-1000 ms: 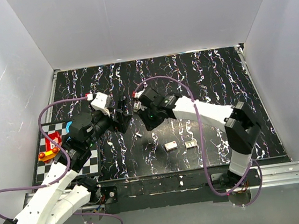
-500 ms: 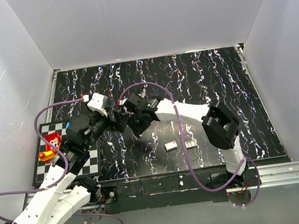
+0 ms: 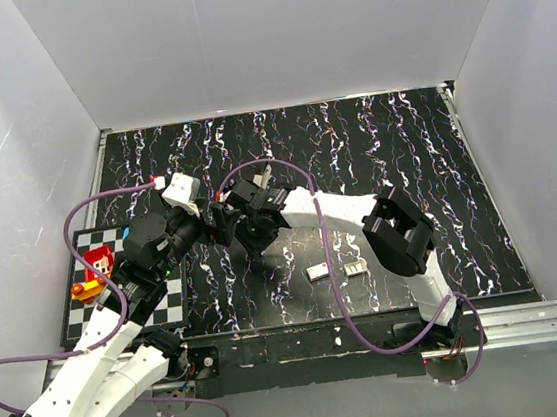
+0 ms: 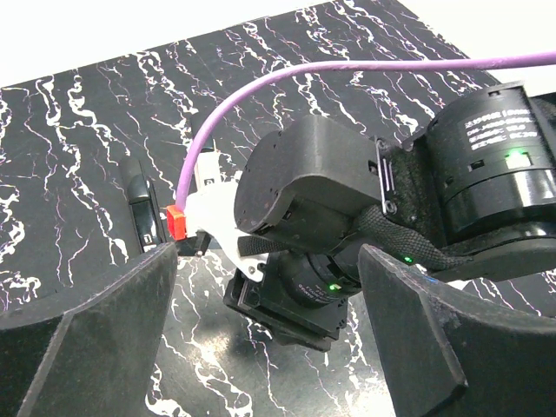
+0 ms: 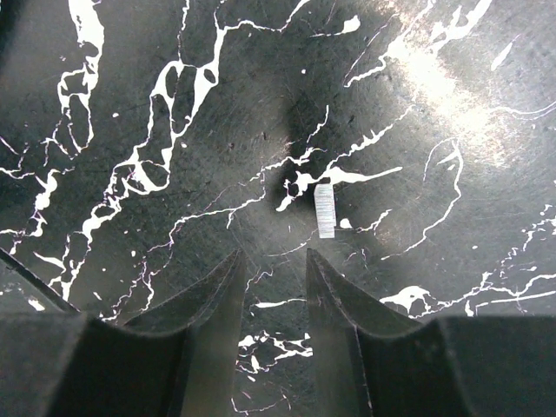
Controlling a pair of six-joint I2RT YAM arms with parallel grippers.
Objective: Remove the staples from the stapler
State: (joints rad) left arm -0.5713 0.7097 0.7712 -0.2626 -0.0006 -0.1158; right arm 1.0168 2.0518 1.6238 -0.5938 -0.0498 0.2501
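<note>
In the left wrist view the stapler (image 4: 143, 208) lies on the black marbled table at the left, a slim dark body with a glossy top, partly behind the right arm's red connector. My left gripper (image 4: 269, 300) (image 3: 218, 222) stands wide open, and the right arm's wrist fills the space just beyond its fingers. My right gripper (image 5: 274, 256) (image 3: 254, 236) points down at the table, its jaws a little apart with nothing between them. A short silver strip of staples (image 5: 324, 211) lies on the table just ahead of its right fingertip. The arms hide the stapler in the top view.
Two small pale blocks (image 3: 317, 272) (image 3: 355, 268) lie near the front edge, right of centre. A checkered board (image 3: 174, 306) with red and orange pieces (image 3: 94, 268) sits at the left. White walls enclose the table on three sides.
The right arm has swung left and folded at the elbow, bringing its gripper close beside the left gripper. The left gripper has barely moved. Both openings look unchanged.
</note>
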